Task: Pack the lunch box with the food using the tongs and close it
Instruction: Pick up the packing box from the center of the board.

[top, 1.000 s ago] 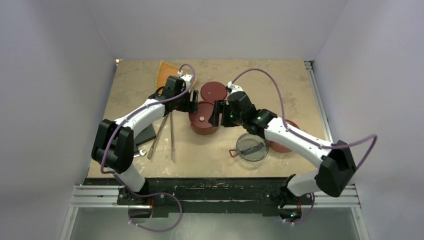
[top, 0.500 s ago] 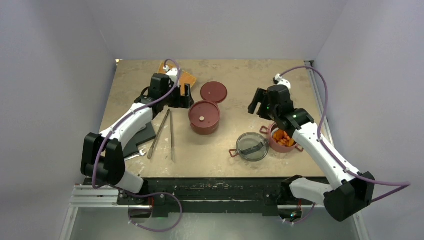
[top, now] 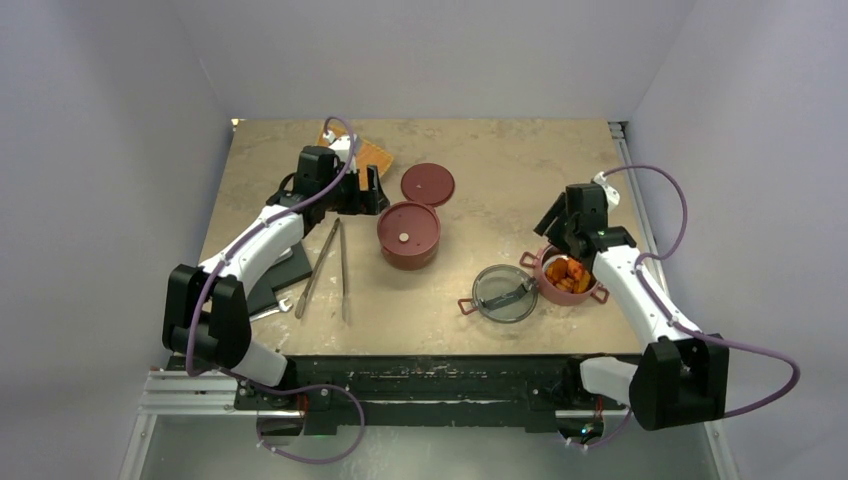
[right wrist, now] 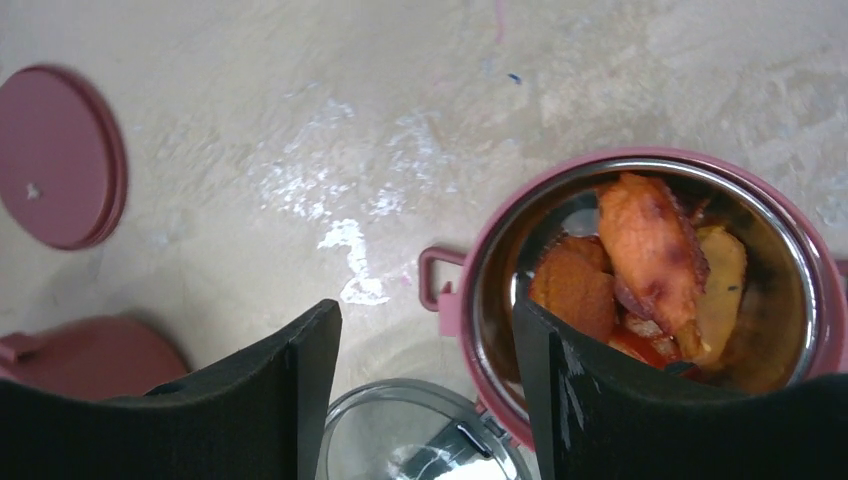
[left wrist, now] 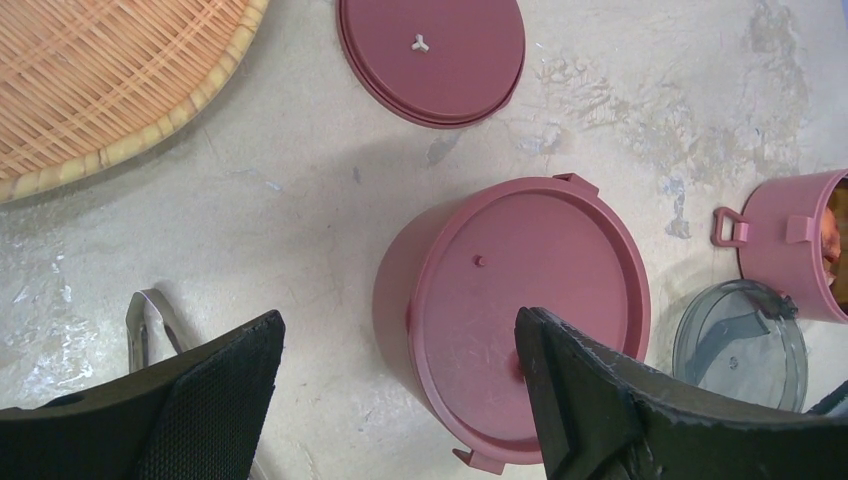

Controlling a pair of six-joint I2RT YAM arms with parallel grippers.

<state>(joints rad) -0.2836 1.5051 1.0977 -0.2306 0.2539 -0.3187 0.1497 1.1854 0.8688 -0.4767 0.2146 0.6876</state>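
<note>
"The lunch box [top: 410,252] is standing in parts. Where is each one?"

"The covered bowl [left wrist: 530,330] is sitting in the middle of the top view, with a loose lid [top: 427,184] just above it. The open bowl [top: 578,298] with the food [right wrist: 650,240] is standing at the right, and the clear lid [top: 503,293] is lying just left of it."

"How will it be handling?"

"I am judging it stiff and rather heavy, with steel inside. The round wall is looking smooth, so the side handles are the safe place to take hold."

"And the tongs [top: 343,272]?"

"They are lying left of the covered bowl. The long axis is running almost up and down the frame, the joined end pointing up, the tips spreading toward the lower edge. Thin, springy and slippery, I think; both arms should be taken near the middle."

"The grippers?"

"The left gripper [left wrist: 398,318] is hanging wide open at the covered bowl's upper left, holding nothing. The right gripper [right wrist: 422,312] is hovering with fingers apart over the open bowl's handle, also empty."
</note>
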